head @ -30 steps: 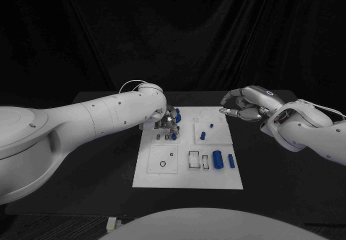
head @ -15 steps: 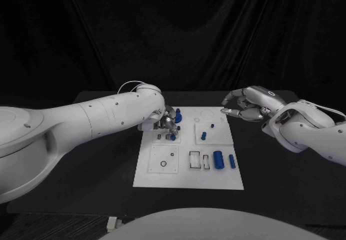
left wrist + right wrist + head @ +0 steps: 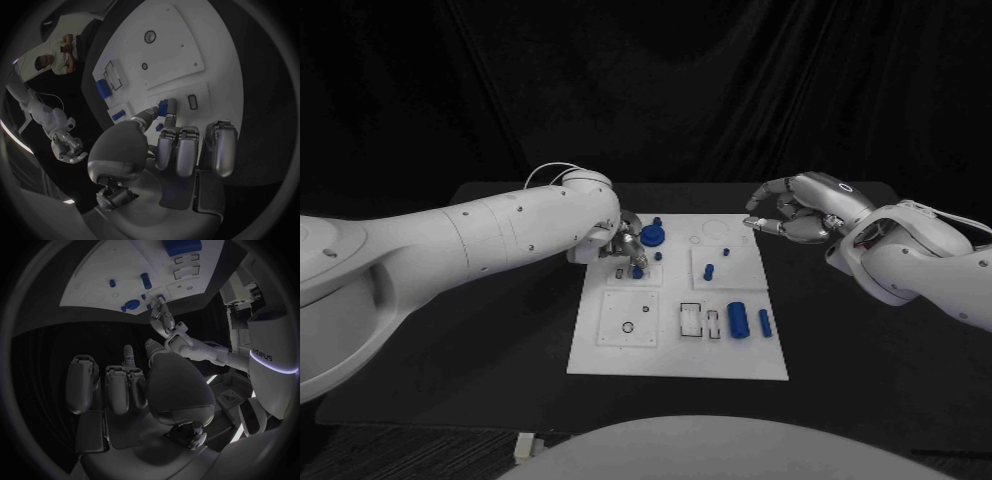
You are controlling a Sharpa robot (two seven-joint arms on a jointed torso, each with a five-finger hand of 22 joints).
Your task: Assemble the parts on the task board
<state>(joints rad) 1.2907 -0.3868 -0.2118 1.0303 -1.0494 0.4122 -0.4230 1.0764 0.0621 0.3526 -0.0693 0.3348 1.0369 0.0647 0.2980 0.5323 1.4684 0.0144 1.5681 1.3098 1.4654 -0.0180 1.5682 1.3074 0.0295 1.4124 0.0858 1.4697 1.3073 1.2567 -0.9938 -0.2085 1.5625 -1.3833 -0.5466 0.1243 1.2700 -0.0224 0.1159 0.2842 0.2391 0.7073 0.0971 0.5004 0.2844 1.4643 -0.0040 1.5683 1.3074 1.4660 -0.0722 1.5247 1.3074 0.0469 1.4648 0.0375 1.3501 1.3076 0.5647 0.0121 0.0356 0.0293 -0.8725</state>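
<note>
The white task board lies in the middle of the black table. My left hand hovers over the board's far left plate, and its thumb and a finger pinch a small blue peg that points down at the plate. In the left wrist view the blue peg sits between the fingertips, close to a small slot. A round blue part stands just beyond the hand. My right hand hangs above the board's far right corner, fingers curled in and holding nothing.
Two short blue pegs stand on the far right plate. A thick blue cylinder and a thinner one lie near the right edge. Rectangular slots and a small ring hole mark the near plates.
My left hand has drifted slightly left and away with the peg, uncovering more of the round blue part. The right hand has barely moved.
</note>
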